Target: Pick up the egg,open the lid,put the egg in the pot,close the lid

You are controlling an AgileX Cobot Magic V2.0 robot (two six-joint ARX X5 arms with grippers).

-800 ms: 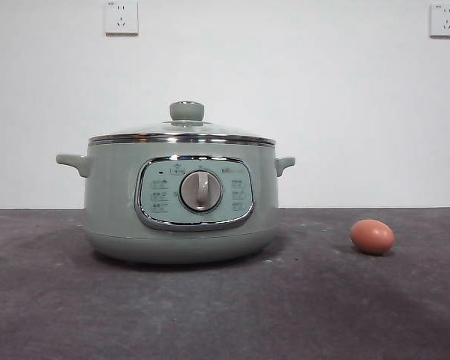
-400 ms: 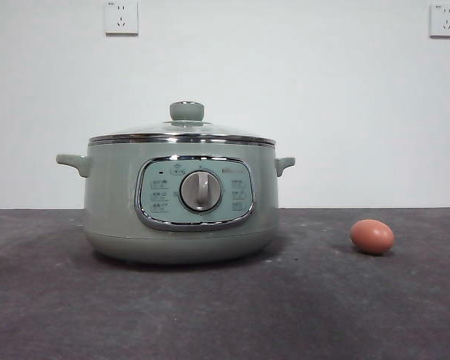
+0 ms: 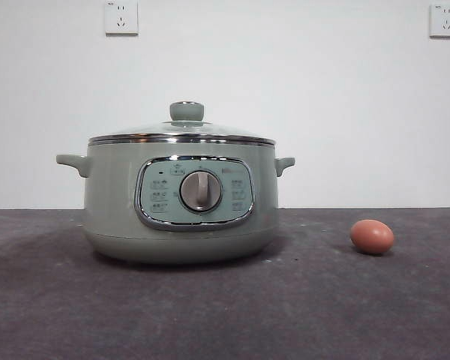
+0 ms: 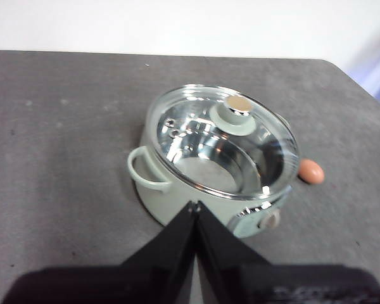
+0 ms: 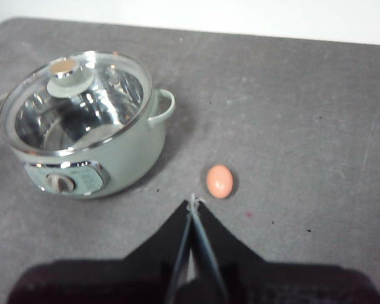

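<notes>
The pale sage-green pot (image 3: 181,199) stands on the dark table with the glass lid (image 3: 182,133) shut on it, its pale green knob (image 3: 187,111) on top. The reddish-brown egg (image 3: 372,236) lies on the table to the pot's right. The left wrist view shows the pot (image 4: 177,193), lid (image 4: 221,142) and egg (image 4: 311,171); my left gripper (image 4: 194,206) is shut and empty, high above the pot's near side. The right wrist view shows the pot (image 5: 123,155), lid (image 5: 76,98) and egg (image 5: 219,181); my right gripper (image 5: 193,201) is shut and empty, high above the table near the egg.
The dark grey table (image 3: 285,307) meets a white wall with two sockets (image 3: 121,16). The table's corner edge (image 4: 345,73) shows in the left wrist view. No arm shows in the front view.
</notes>
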